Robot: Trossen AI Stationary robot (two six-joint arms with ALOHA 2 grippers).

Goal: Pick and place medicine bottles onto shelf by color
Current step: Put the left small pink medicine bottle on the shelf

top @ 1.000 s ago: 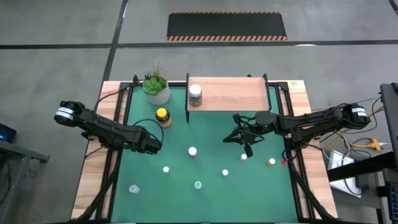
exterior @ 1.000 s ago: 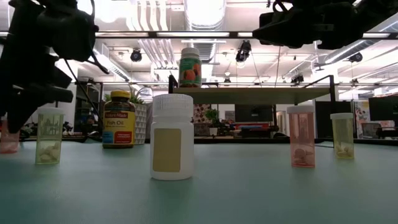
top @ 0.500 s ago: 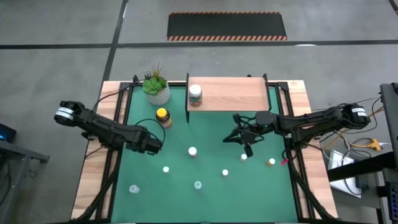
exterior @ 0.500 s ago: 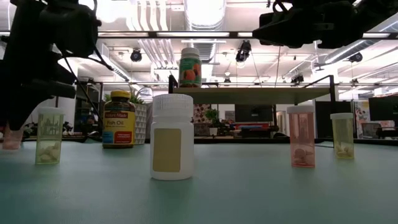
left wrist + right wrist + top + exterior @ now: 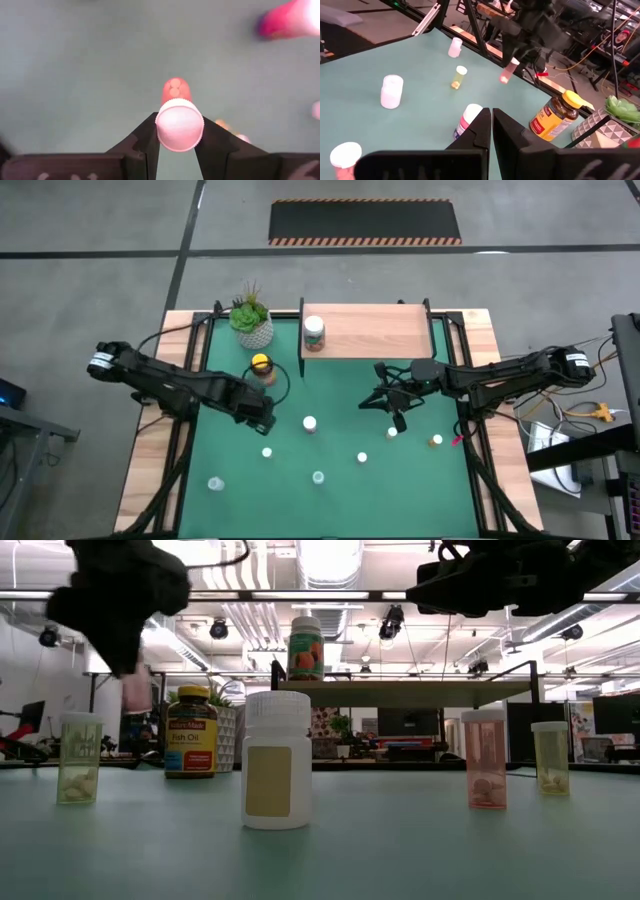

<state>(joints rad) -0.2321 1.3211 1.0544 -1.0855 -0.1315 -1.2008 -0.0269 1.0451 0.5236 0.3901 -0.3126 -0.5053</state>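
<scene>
Left gripper [image 5: 179, 145] now pinching small pink white-capped pill vial [image 5: 178, 117] between its fingers, lifted clear of green mat since a second ago, ready for transfer to wood-topped shelf [image 5: 375, 332]; right gripper [image 5: 397, 402] pressed together, idle.

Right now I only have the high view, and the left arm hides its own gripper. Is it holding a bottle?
Observer: Yes. The left wrist view shows the left gripper clamped on a pink bottle with a white cap.
Operator: Is it off the table?
Observer: Yes. In the low view it hangs clear above the table.
Operator: Is the right gripper carrying anything?
Observer: No. Its wrist view shows the right gripper shut with nothing between the fingers.
</scene>
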